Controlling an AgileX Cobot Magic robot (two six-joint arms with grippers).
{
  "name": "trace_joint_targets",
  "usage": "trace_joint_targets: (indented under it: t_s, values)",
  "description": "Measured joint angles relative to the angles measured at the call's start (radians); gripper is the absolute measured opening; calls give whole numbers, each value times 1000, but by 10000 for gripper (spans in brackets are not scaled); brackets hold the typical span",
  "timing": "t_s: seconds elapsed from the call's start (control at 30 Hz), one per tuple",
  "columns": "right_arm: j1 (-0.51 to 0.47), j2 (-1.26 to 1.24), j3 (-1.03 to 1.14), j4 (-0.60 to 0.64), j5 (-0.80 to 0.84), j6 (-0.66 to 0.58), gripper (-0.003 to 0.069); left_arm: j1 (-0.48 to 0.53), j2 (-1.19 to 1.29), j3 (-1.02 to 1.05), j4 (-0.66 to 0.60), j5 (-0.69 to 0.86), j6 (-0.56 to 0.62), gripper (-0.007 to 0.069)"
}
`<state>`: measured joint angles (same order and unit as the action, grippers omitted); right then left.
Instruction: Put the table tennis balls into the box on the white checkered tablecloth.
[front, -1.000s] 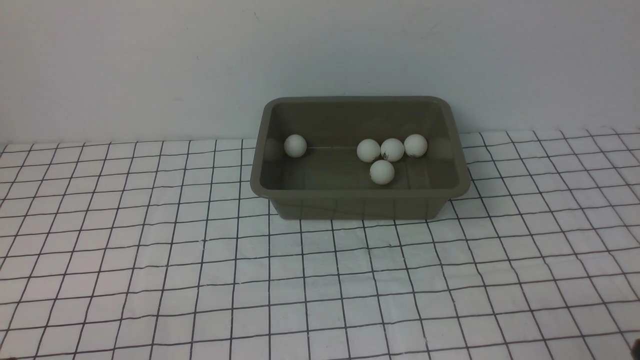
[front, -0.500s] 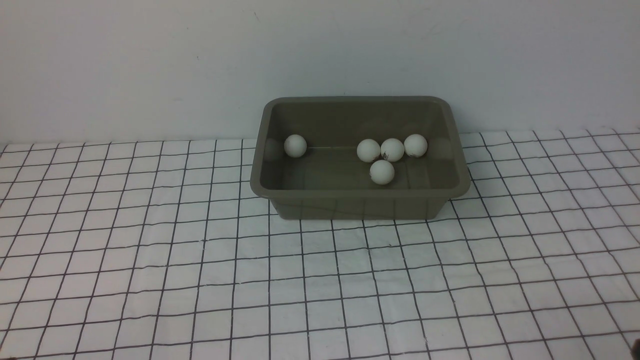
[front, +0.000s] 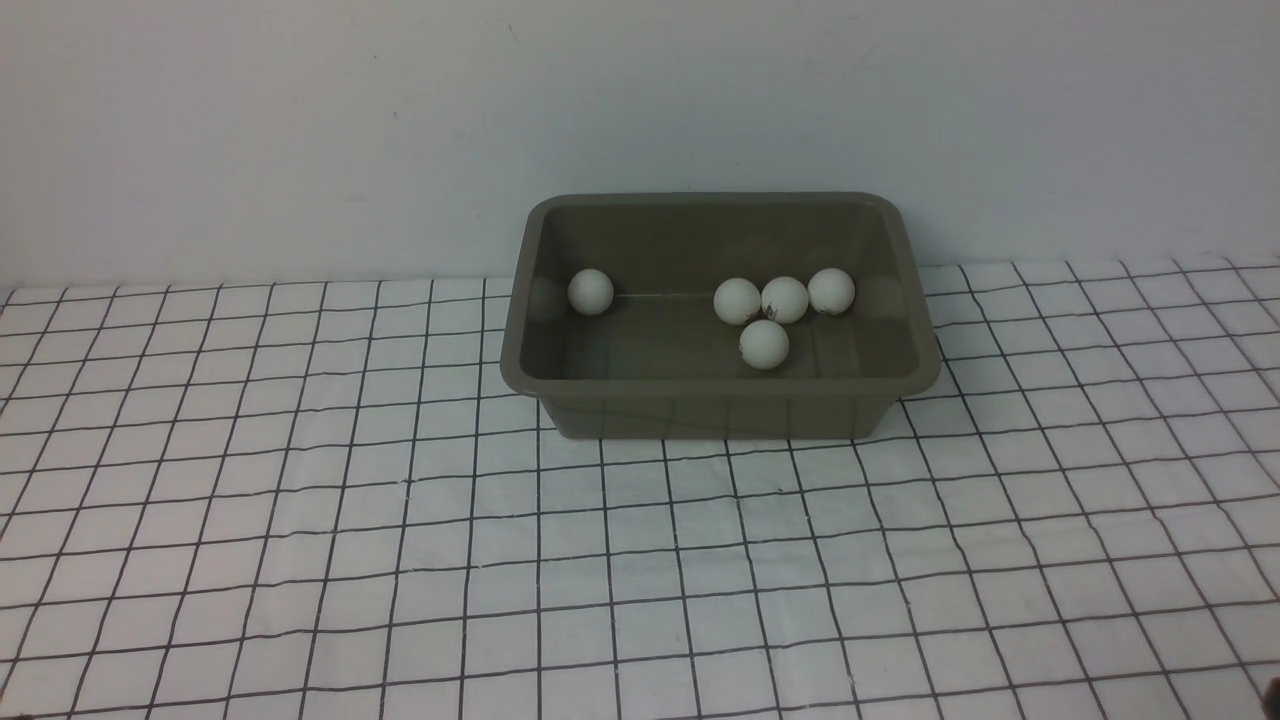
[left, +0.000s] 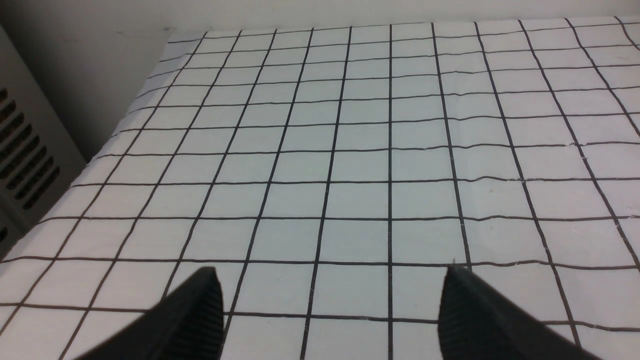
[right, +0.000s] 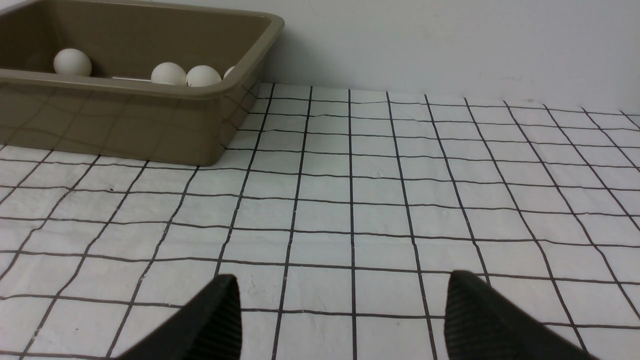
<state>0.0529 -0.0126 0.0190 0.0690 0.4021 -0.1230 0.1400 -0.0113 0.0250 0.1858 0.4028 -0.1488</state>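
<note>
Olive-grey box (front: 720, 400) at the far middle of the white checkered tablecloth (front: 400, 560), five table tennis balls (front: 764, 343) visible inside, unchanged since the earlier frame, left end effector (left: 330, 310) and right end effector (right: 342, 315) wide, empty, over bare cloth.

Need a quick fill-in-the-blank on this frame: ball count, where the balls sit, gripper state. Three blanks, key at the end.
1. The front view shows ____ table tennis balls in the box.
2. On the white checkered tablecloth outside the box, the views show ____ balls.
3. The left gripper and the right gripper both have their jaws ____, with nothing between them.

Missing words: five; no; open
</note>
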Motion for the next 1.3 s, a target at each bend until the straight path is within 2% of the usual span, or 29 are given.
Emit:
trace_joint_targets:
  t_s: [1.3]
  values:
    - [0,0,0,0,0,20,495,0,0,0,0,0,0,521]
